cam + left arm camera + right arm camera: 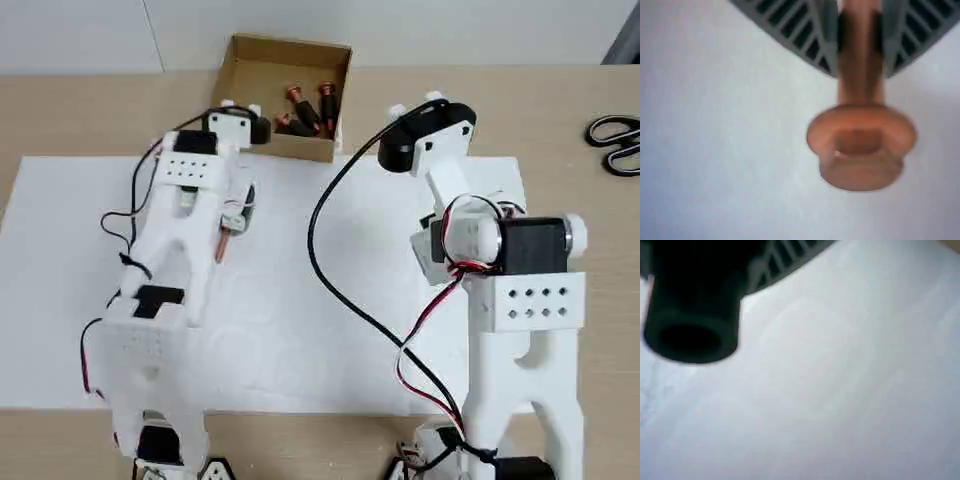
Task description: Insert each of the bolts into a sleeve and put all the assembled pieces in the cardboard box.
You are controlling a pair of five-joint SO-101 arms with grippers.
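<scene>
A wooden table bears a white sheet, a box of assembled pieces at its far edge and scissors beside it, while above the sheet the left gripper clamps a copper bolt and the right gripper a black sleeve.

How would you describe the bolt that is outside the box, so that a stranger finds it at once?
Start at the big white sheet, at its edge near the cardboard box. There the left gripper holds the bolt by its shaft, above the sheet. Unlike the sleeved pieces in the box, it is bare copper.
</scene>
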